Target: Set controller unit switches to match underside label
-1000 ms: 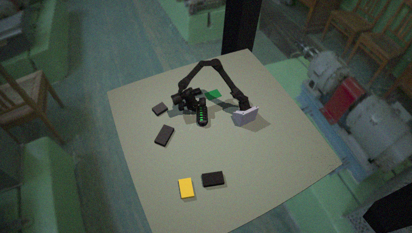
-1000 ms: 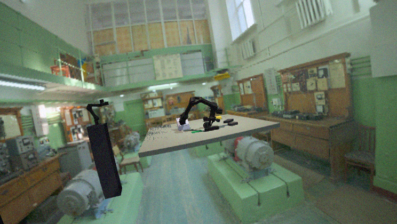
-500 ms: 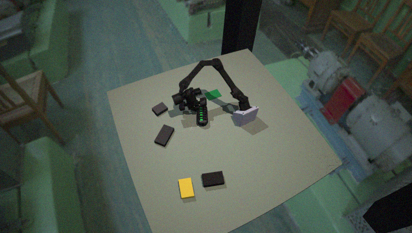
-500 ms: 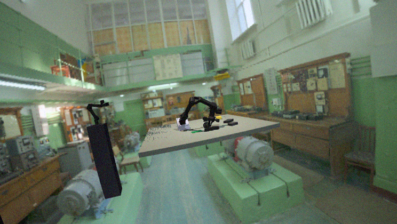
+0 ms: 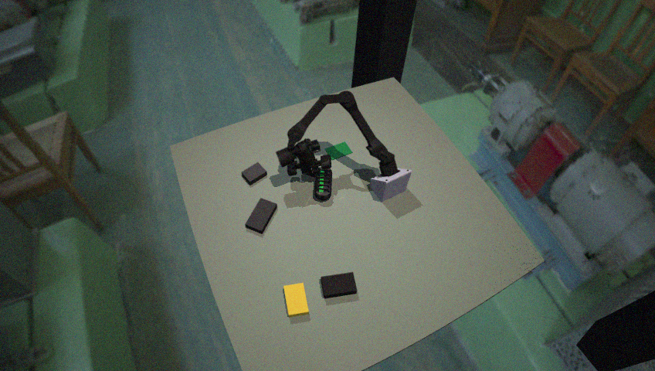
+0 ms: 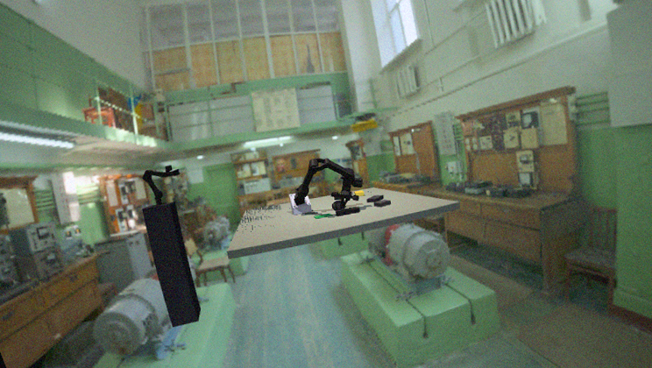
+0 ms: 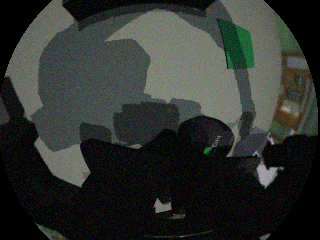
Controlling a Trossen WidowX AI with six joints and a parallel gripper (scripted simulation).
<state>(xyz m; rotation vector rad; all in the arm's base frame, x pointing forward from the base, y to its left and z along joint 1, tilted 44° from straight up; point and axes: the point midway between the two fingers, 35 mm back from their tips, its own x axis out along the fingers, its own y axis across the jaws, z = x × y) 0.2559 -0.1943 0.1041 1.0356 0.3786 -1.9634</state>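
Observation:
The dark grey controller unit (image 5: 323, 187) (image 6: 347, 211) (image 7: 206, 131) sits on the bench, its switch side up. A row of green switch ends shows along its top in the top view; the single settings are too small to read surely. Its label is hidden underneath. My gripper (image 5: 316, 171) is shut and empty, low over the unit's far end, where it hides part of the top. I cannot tell whether it touches a switch. In the wrist view the dark fingers hide most of the unit; one green patch and a marking show.
A green flat piece (image 5: 339, 151) (image 7: 238, 46) lies behind the gripper. Two dark blocks (image 5: 254, 173) (image 5: 261, 215) lie left of the unit. A black block (image 5: 338, 284) and a yellow block (image 5: 296, 299) lie toward the front. The pale lilac block (image 5: 390, 185) stands at the arm's base.

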